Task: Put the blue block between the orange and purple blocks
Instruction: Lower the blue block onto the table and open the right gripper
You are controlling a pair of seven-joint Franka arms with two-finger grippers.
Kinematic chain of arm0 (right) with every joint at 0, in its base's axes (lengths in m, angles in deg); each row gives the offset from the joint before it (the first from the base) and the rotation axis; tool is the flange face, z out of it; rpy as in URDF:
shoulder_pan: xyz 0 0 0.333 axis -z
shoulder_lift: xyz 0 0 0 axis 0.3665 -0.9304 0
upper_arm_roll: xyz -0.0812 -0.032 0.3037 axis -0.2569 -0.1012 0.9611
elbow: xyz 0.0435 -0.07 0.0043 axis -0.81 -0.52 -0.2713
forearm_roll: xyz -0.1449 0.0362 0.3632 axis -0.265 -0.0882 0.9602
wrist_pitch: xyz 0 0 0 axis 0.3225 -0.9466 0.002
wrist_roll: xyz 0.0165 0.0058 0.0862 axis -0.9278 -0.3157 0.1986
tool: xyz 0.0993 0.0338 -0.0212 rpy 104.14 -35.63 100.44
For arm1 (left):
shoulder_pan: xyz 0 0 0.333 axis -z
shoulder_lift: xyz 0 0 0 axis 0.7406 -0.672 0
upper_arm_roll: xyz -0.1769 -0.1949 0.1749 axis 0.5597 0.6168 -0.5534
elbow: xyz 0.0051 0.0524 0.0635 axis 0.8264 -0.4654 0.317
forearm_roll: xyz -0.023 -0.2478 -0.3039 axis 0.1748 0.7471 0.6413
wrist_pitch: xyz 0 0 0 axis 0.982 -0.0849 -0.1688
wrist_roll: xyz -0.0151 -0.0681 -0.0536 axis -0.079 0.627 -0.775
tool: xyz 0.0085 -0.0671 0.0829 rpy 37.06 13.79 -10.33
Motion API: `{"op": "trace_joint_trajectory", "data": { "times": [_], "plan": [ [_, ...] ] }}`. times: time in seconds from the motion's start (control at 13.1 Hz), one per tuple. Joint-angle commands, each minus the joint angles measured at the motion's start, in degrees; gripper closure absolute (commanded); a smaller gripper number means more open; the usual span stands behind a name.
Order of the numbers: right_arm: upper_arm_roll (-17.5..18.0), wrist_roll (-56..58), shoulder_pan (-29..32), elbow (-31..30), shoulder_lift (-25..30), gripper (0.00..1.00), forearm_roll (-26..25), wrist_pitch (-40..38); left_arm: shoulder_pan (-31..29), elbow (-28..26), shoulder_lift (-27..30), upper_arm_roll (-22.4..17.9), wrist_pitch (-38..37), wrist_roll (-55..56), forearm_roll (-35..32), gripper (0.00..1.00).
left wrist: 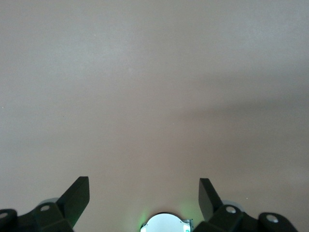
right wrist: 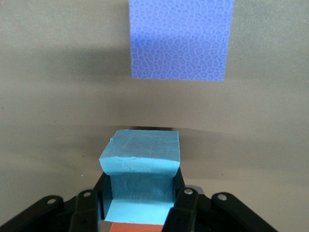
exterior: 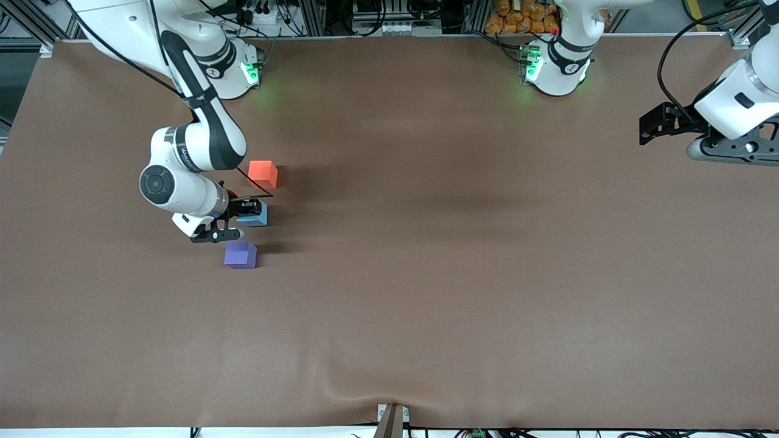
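My right gripper (exterior: pixel 246 210) is shut on the sky-blue block (exterior: pixel 255 216), its fingers squeezing the block's two sides. It holds the block low, at or just above the table, in the gap between the orange-red block (exterior: pixel 263 173) and the violet-purple block (exterior: pixel 240 254). In the right wrist view the blue block (right wrist: pixel 140 154) sits between my jaws (right wrist: pixel 139 189), with the purple block (right wrist: pixel 178 38) ahead of it and a strip of the orange block (right wrist: pixel 133 227) at the frame's edge. My left gripper (exterior: pixel 651 126) is open and empty in the air over the left arm's end of the table, waiting; its wrist view (left wrist: pixel 145 193) shows bare table and a bit of a white arm base at the bottom edge.
The three blocks form a short line toward the right arm's end of the brown table (exterior: pixel 462 274). The right arm's elbow and wrist (exterior: pixel 182 176) hang beside them. The table cover has a wrinkle near the front edge (exterior: pixel 377 389).
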Motion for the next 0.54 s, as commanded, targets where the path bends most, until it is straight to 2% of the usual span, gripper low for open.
{"op": "trace_joint_trajectory", "data": {
  "times": [0.0,0.38,0.46],
  "plan": [
    [0.8,1.7,1.6,-1.9,0.3,1.0,2.1,3.5,-2.0,0.6,0.3,0.4,-1.0,0.1,0.8,0.0],
    [0.8,1.5,1.3,-1.9,-1.2,1.0,3.0,3.8,-3.2,0.8,0.0,0.3,-0.5,0.1,0.7,0.0],
    [0.8,1.5,1.3,-1.8,-1.5,0.74,3.0,3.9,-3.6,0.6,-0.1,0.4,-0.5,0.1,0.8,0.0]
  ]
}}
